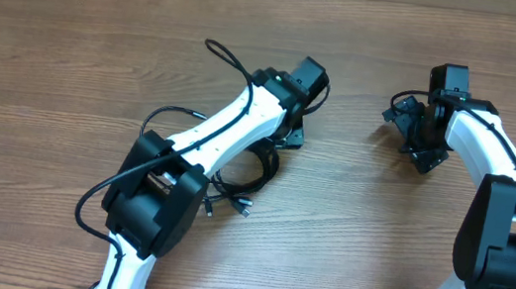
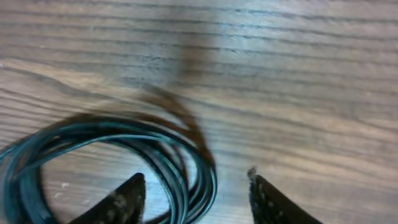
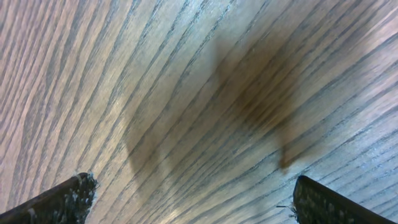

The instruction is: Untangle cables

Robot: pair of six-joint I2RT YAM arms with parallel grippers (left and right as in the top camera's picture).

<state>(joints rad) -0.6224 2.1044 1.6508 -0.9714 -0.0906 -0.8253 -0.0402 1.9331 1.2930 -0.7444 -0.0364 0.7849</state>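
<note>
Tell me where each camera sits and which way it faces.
Overhead: fixed above, looking straight down on the table, the cables, the left arm and the right arm.
Left wrist: on the left arm, looking down past the open left end effector at the cables; its two fingertips show.
Right wrist: on the right arm, looking down past the open right end effector at bare wood; its two fingertips show.
Shared: overhead and left wrist both show the cables.
</note>
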